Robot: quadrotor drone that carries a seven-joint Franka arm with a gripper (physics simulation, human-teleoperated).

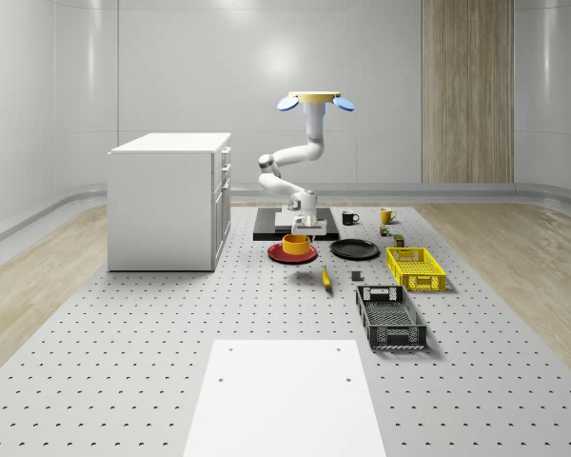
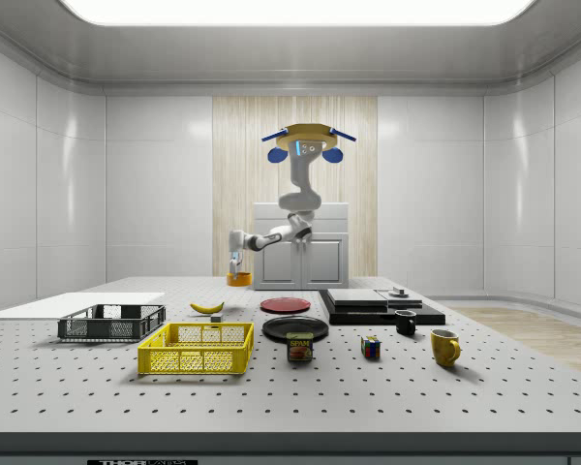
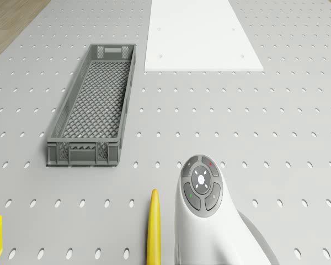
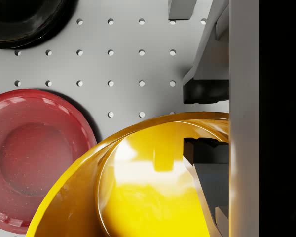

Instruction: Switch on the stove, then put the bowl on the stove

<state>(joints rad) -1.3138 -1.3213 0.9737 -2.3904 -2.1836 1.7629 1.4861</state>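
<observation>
Jaws [image 4: 206, 121] clamped on bowl [image 4: 153, 182] rim, lifted above red plate [image 4: 34, 158], drone [image 1: 315, 98] hovering near stove [image 1: 266, 225].

Counts, on the table [image 1: 124, 324]:

- 1 bowl [image 1: 296, 244], yellow/orange.
- 2 plates: 1 red plate [image 1: 276, 254], 1 black plate [image 1: 354, 249].
- 2 crates: 1 yellow crate [image 1: 416, 268], 1 grey crate [image 1: 389, 317].
- 2 mugs: 1 black mug [image 1: 348, 218], 1 yellow mug [image 1: 386, 215].
- 1 banana [image 1: 325, 277].
- 1 tin [image 2: 299, 347], labelled.
- 1 puzzle cube [image 2: 370, 348], multi-coloured.
- 1 stove [image 2: 380, 306], flat, black.
- 1 cabinet [image 1: 169, 200], white w/ drawers.
- 1 white panel [image 1: 284, 398] lying flat.
- 1 small dark block [image 1: 356, 276] nr the banana, can't tell what it is.
- 1 drone [image 1: 315, 99], 1 arm [image 1: 290, 162].
</observation>
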